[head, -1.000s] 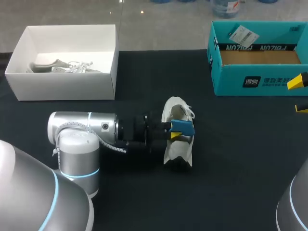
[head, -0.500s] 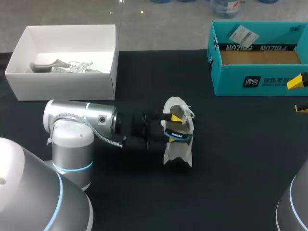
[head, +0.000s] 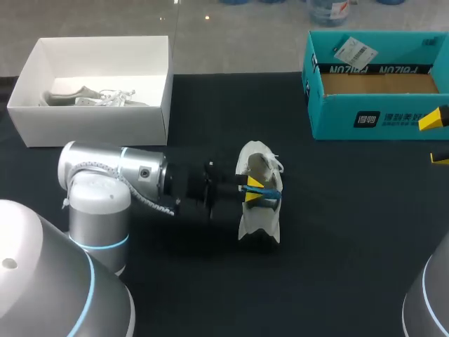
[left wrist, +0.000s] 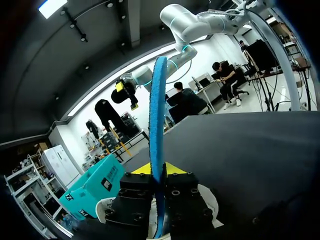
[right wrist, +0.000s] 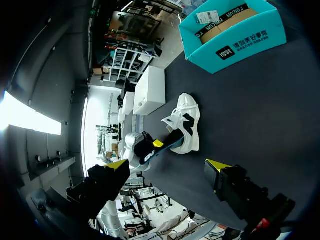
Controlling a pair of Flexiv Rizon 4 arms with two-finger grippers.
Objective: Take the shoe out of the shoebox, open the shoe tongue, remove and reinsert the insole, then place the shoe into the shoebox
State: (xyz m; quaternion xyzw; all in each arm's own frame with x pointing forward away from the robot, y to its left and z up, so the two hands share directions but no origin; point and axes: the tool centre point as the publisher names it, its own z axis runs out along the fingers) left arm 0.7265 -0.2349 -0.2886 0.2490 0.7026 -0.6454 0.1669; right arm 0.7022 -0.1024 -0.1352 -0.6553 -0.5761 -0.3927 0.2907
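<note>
Over black tabletop [head: 337,239], probably risking buckling thin blue foam insole [left wrist: 158,125] or snagging it on the collar of white lace-up sneaker [head: 258,219] by feeding it askew, and dragging that unpinned shoe, lying mid-table outside both boxes. Pinching the insole edge-on between pressed-together yellow tips of left gripper [head: 253,190] at the shoe's opening; farther off, holding right gripper [head: 436,139] spread wide and empty beside teal cardboard shoebox [head: 337,121], white open box [head: 98,123] sitting far left.
</note>
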